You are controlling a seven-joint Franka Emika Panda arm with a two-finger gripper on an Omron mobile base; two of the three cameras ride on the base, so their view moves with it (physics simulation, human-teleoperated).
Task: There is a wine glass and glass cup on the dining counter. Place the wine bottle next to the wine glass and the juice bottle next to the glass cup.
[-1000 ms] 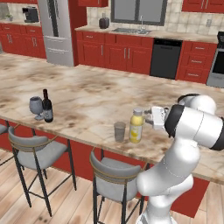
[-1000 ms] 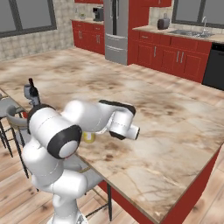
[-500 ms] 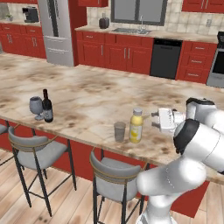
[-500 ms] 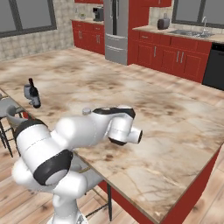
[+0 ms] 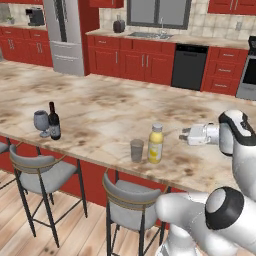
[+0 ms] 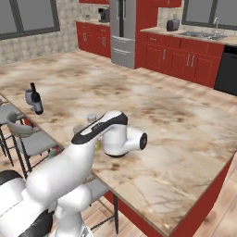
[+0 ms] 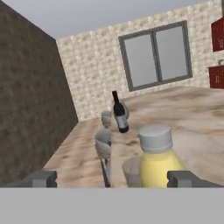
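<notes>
Bottles standing beside their glasses on the tabletop (image 5: 100, 107).

The claw (image 5: 184, 135) is hanging wide and holding nothing, near the juice bottle (image 5: 155, 144), which is standing just beside the glass cup (image 5: 136, 150). Well apart, the wine bottle (image 5: 53, 122) is standing beside the wine glass (image 5: 41, 121).

The dining counter (image 5: 100, 107) at mid frame in the left base view is polished-looking stone, beige marbled with brown, on a smooth red painted base. Near its left edge, the wine bottle (image 5: 53, 122) is dark glossy glass with a pale paper-like label, and the wine glass (image 5: 41, 121) is clear greyish glass. At centre, the glass cup (image 5: 136, 150) is the same clear glass; the juice bottle (image 5: 155, 144) looks clear over yellow liquid, with a matt pale cap. Along the bottom, the stools (image 5: 131, 206) have thin dark metal frames and grey cushioned seats. The floor (image 5: 20, 235) is wood planking.
</notes>
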